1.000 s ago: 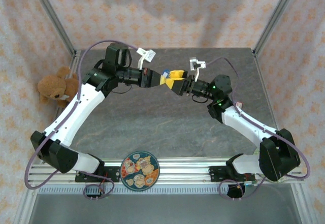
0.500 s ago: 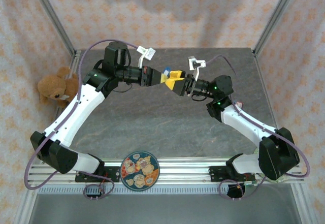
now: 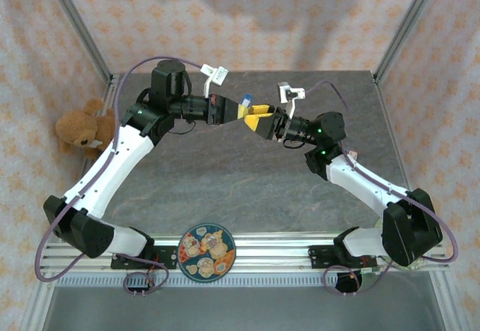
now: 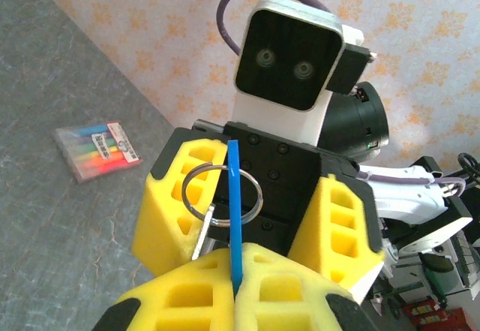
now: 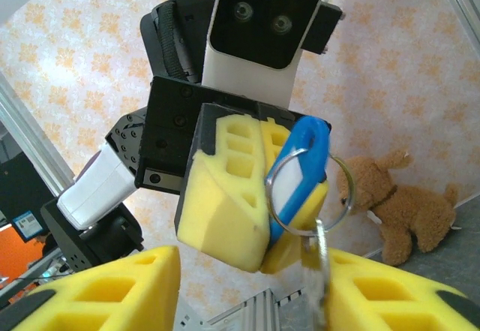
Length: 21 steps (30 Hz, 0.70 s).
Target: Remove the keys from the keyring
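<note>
A grey stone-patterned table (image 3: 225,188) stands inside a metal frame, with pale walls (image 3: 225,16) printed in orange flowers behind it. A decorated plate (image 3: 207,227) sits at the near edge between the two arm bases, and everything else lies beyond it.

From either side of the plate the left arm (image 3: 112,158) and the right arm (image 3: 360,181) arch away and lean in toward each other. A brown teddy bear (image 3: 81,130) sits far out to the plate's left, against the wall. A pack of coloured markers (image 4: 96,151) lies flat on the table, beyond the plate and to its right.

Straight beyond the plate and lifted off the table, the two grippers meet nose to nose. The left gripper (image 3: 244,110) has its yellow foam fingers pressed together on the blue tag of the keyring (image 5: 300,170), so the keyring is held in the air above the table, further out than the plate.

The right gripper (image 3: 255,118) faces it with its fingers about half open, clamping nothing. The thin metal ring sits in the gap between them. The key (image 5: 319,267) hangs from the ring, right beside the inner face of one right finger. I cannot tell whether it touches the foam.
</note>
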Tool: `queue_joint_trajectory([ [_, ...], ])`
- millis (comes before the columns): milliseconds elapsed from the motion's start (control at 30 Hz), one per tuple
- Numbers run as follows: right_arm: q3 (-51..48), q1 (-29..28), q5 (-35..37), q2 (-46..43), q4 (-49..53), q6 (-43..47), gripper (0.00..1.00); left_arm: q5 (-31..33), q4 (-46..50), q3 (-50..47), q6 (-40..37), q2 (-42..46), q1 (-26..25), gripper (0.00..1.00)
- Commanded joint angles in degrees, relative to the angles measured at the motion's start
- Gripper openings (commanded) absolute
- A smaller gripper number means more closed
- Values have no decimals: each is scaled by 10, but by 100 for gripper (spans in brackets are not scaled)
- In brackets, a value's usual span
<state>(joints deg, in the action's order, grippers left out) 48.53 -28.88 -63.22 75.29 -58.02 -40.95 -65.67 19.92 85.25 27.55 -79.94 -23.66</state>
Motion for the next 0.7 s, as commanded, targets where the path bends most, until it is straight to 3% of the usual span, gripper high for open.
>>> queue_joint_trajectory([
  [0,17,-4,4,0,-32,-4,44,-14,-40,-6,19,19,-3,0],
  [367,22,-3,36,-16,50,43,13,-16,-41,-19,17,34,6,0],
  [667,29,0,57,-40,137,80,0,-19,-52,-45,17,50,14,0],
])
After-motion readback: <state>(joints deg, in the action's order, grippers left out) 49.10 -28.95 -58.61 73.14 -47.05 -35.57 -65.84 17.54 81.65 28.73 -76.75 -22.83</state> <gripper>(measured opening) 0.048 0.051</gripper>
